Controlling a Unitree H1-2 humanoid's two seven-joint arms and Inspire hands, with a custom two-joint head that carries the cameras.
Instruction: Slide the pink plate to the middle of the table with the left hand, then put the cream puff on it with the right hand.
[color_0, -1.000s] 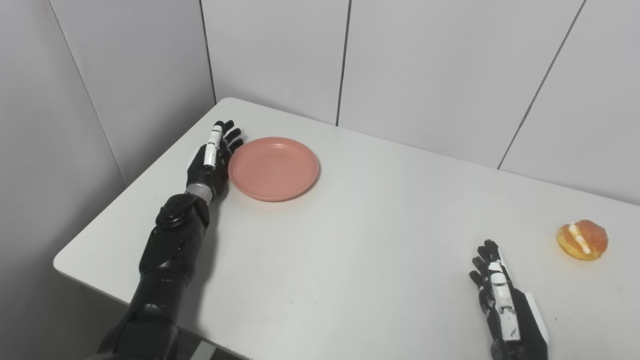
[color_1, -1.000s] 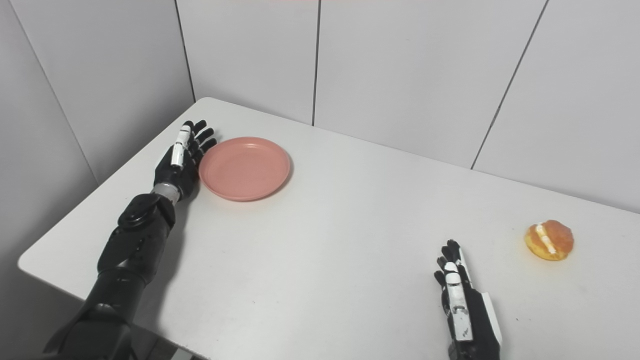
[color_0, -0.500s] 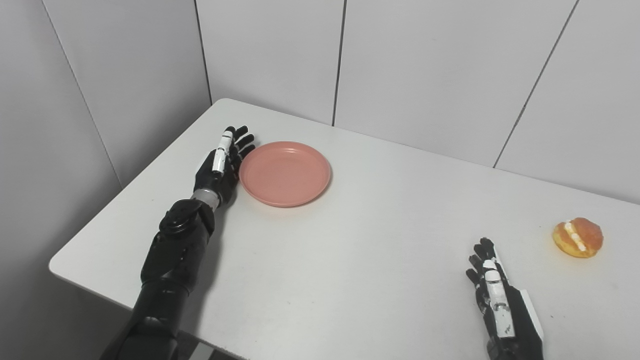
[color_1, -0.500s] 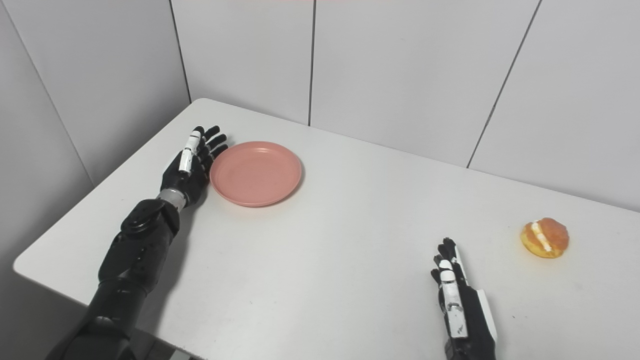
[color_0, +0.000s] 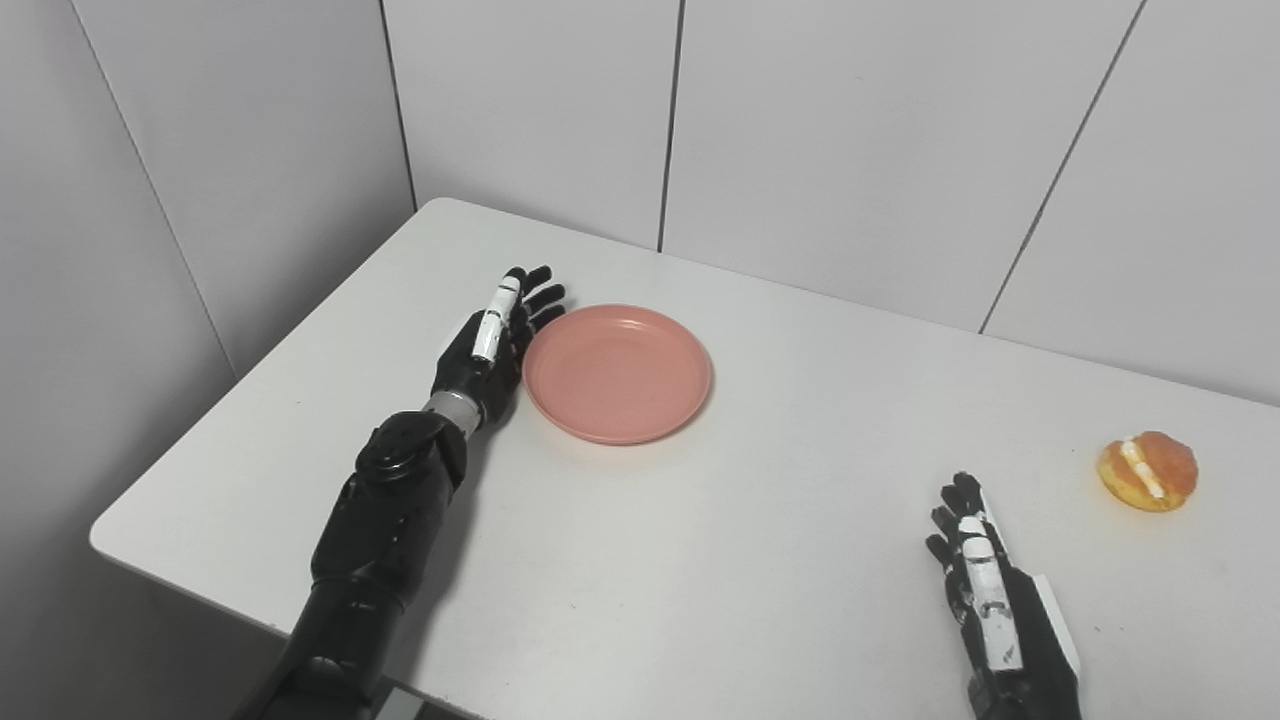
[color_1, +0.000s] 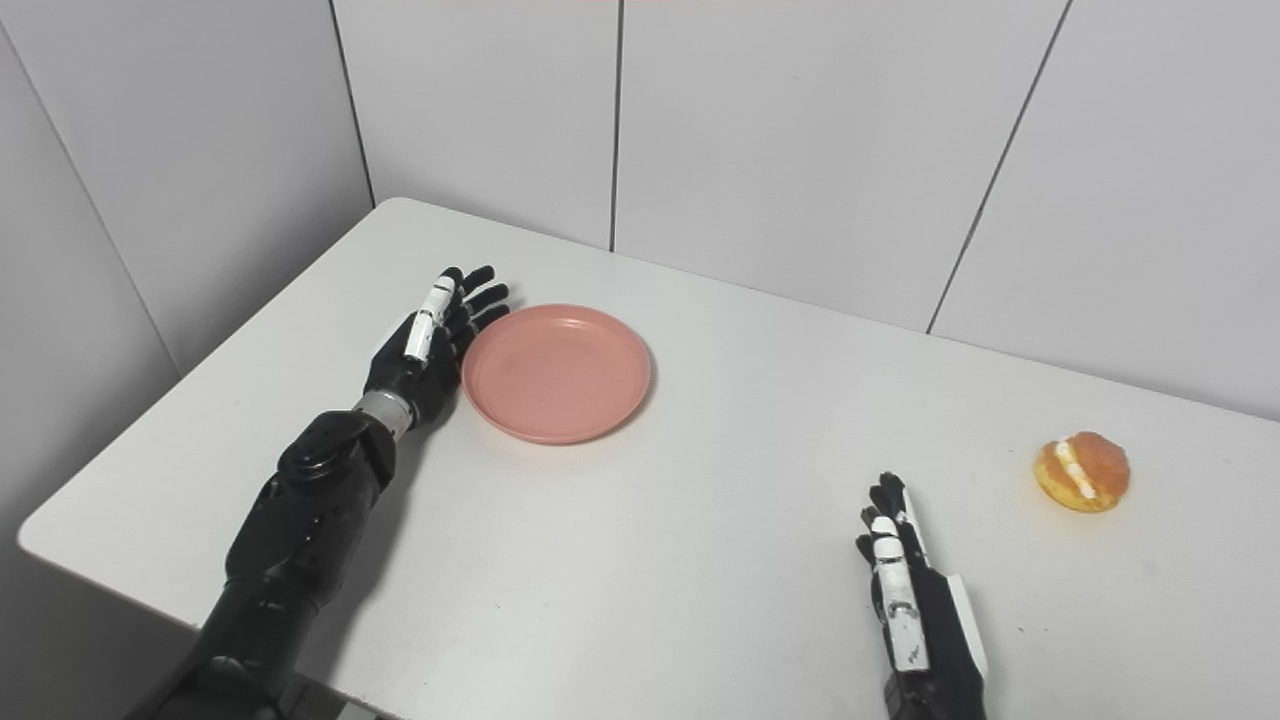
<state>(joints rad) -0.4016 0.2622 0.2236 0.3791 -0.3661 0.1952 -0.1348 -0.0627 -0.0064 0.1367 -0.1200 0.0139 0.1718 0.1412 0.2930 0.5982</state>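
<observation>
The pink plate (color_0: 617, 373) lies flat on the white table (color_0: 760, 520), left of its middle. My left hand (color_0: 492, 343) is open, fingers straight, its side set against the plate's left rim. The cream puff (color_0: 1147, 471), golden with a white cream line, sits near the table's right edge. My right hand (color_0: 985, 590) is open and empty, resting on the table at the lower right, apart from the puff and to its lower left. Both also show in the right eye view, the plate (color_1: 556, 373) and the puff (color_1: 1082, 471).
Grey wall panels (color_0: 830, 130) stand close behind the table and along its left side. The table's front edge (color_0: 250, 620) runs across the lower left.
My left hand has pushed the plate to the right and a little toward me across the table. The right hand and the cream puff have stayed put; the camera shifted slightly.
</observation>
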